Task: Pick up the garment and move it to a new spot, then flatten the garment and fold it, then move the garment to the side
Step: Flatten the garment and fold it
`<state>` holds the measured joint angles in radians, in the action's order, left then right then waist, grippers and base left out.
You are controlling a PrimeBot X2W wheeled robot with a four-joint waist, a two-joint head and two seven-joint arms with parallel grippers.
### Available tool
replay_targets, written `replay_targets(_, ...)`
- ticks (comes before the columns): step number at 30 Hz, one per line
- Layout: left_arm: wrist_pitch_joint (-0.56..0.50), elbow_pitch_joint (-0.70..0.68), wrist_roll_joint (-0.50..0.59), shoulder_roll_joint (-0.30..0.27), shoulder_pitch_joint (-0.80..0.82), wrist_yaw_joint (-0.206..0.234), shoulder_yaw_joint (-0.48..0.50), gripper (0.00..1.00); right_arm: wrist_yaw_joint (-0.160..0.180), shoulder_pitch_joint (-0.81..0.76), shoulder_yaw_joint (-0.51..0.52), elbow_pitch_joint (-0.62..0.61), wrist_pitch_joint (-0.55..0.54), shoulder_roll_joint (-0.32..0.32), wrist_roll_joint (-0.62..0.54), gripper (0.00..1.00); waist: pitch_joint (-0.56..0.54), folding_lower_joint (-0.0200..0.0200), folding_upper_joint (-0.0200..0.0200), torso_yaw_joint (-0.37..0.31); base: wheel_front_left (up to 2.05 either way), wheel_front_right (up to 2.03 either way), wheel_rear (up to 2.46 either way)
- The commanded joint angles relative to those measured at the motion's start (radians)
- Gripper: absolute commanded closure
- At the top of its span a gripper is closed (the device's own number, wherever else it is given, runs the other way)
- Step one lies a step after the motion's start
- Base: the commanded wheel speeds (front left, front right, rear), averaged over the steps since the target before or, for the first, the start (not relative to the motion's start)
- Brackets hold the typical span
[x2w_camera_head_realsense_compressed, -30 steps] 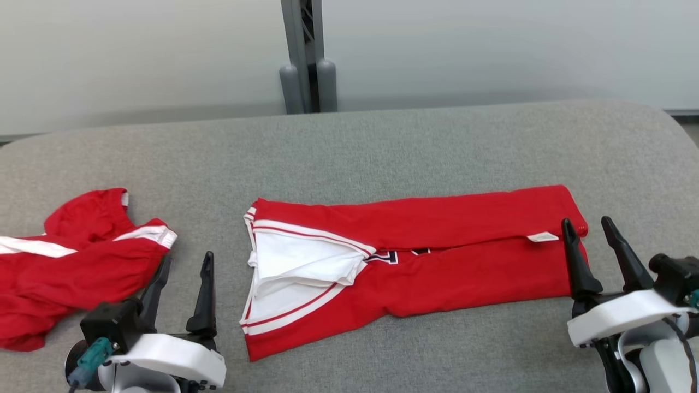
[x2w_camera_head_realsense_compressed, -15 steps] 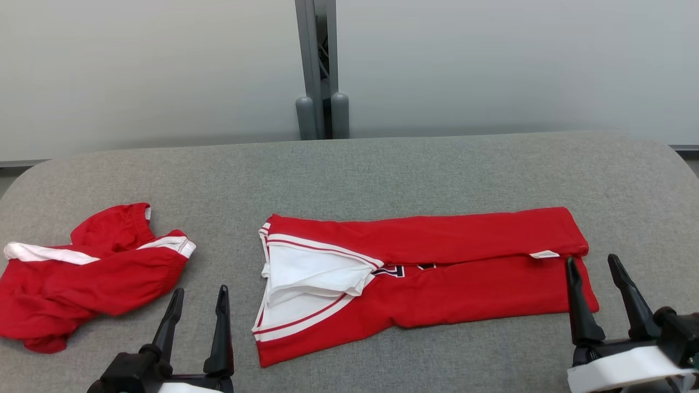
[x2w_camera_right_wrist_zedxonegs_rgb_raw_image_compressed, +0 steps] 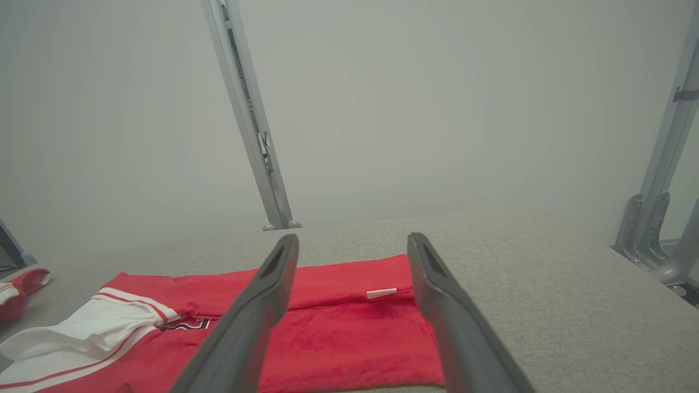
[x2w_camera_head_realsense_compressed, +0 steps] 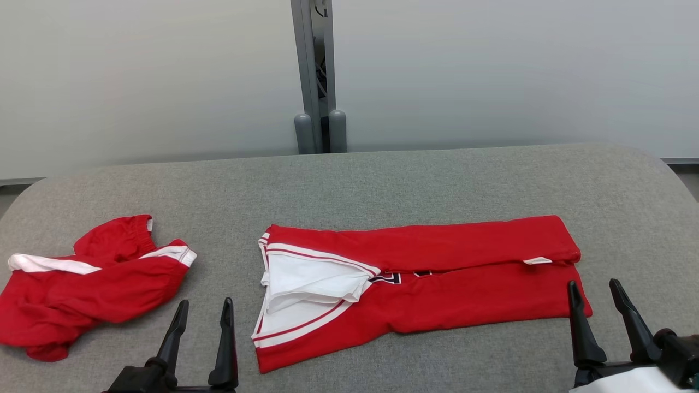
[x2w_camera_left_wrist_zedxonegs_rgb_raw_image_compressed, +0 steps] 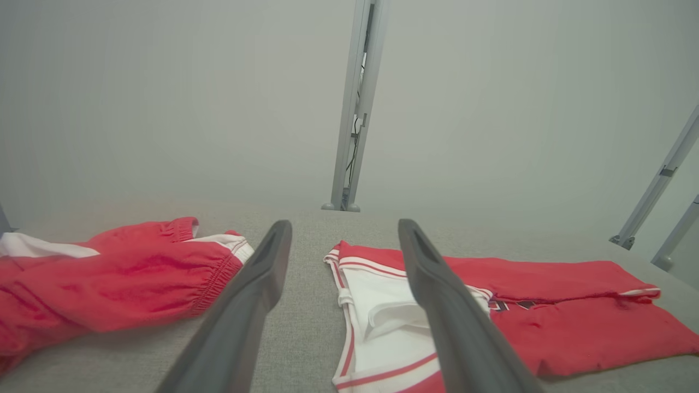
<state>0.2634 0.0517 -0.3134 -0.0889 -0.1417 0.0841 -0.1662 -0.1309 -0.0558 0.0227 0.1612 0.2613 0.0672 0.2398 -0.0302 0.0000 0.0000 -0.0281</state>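
A grey fabric-covered table [x2w_camera_head_realsense_compressed: 382, 180] runs across the frame before a pale wall and a metal post [x2w_camera_head_realsense_compressed: 312, 76]. The red garment [x2w_camera_head_realsense_compressed: 437, 284], folded lengthwise into a long band with white trim at its left end, lies from the centre toward the lower right. It looks light, soft and limp, likely to sag and unfold if lifted by one point, so the two short ends seem the best places to pinch. The left gripper [x2w_camera_head_realsense_compressed: 205, 302], jaws spread and empty, sits at the lower left, just beside the trimmed end, between it and a second crumpled red garment [x2w_camera_head_realsense_compressed: 93, 289]. The right gripper [x2w_camera_head_realsense_compressed: 592, 284], also spread and empty, stands at the band's right corner.
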Motion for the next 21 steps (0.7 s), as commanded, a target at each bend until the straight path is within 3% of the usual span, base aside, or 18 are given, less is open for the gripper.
replay_targets(1, 0.002, 0.003, 0.013, 0.002, -0.004, -0.01, 0.012, 0.0, 0.0, -0.013, 0.004, 0.001, 0.004, 0.002, 0.001, 0.0, -0.001, 0.0, 0.0, 0.0, 0.0, 0.0, 0.0)
replay_targets(21, 0.002, 0.034, 0.077, 0.034, -0.005, -0.065, 0.057, 0.0, 0.0, -0.023, -0.029, 0.016, 0.005, 0.006, -0.01, 0.0, -0.014, 0.0, 0.0, 0.007, 0.0, 0.0, 0.0)
